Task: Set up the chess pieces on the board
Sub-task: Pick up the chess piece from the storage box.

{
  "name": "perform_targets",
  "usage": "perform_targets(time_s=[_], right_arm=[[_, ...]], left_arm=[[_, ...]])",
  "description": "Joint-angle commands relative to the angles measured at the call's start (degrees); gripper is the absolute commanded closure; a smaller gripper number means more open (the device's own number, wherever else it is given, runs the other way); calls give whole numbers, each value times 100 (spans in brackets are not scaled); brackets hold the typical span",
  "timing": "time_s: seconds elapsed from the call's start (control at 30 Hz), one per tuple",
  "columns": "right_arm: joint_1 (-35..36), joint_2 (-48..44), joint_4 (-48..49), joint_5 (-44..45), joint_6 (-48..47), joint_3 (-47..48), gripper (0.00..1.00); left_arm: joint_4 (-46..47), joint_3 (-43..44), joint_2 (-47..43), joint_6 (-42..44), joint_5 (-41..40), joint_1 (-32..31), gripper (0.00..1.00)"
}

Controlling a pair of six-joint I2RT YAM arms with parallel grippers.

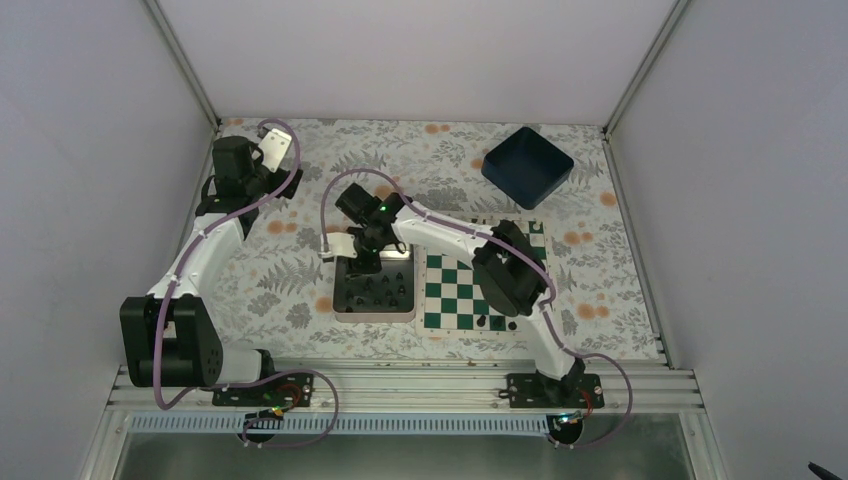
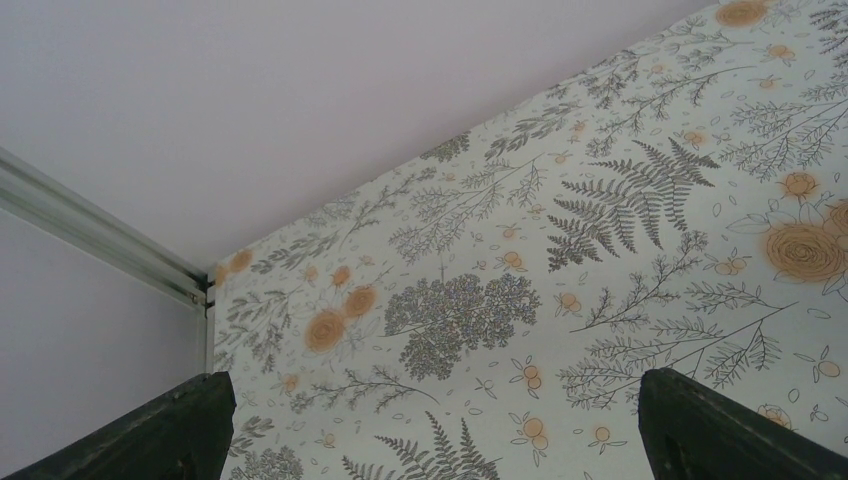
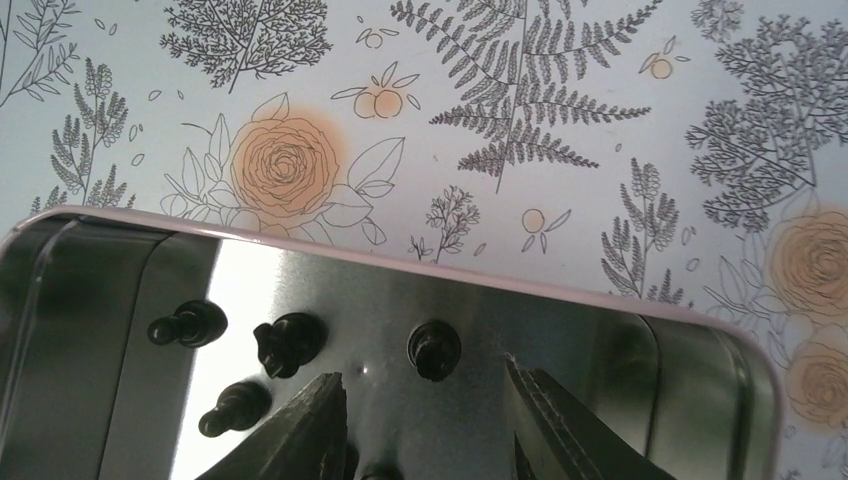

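The green and white board (image 1: 455, 290) lies right of centre, partly under my right arm; a few black pieces (image 1: 495, 322) stand at its near edge. Several black chess pieces (image 1: 380, 290) lie in a shiny silver tin (image 1: 345, 305) left of the board. In the right wrist view the tin's rim (image 3: 400, 255) crosses the frame and pieces (image 3: 434, 349) lie on its floor. My right gripper (image 3: 425, 385) is open, low inside the tin, with one piece just beyond the gap; it holds nothing. My left gripper (image 2: 430, 420) is open and empty over the floral cloth at the far left.
A dark blue square bin (image 1: 527, 165) sits at the back right, behind the board. The floral cloth (image 1: 280, 270) covers the table. White walls with metal corner posts (image 1: 185, 65) enclose the sides and back. A metal rail (image 1: 400, 385) runs along the near edge.
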Motion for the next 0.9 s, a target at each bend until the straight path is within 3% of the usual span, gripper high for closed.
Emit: perform_targets(time_s=[0.0,0.73,0.87], right_arm=[[59,224,115,-309,73,154,58],[61,657,541,-73,138,34,61],[66,698,528,-54,137,25,66]], left_arm=[[95,-38,-67,24,97,-15,0],[156,-92,-88,17,167,-13,0],[152,-86,-92,17,185,-12,0]])
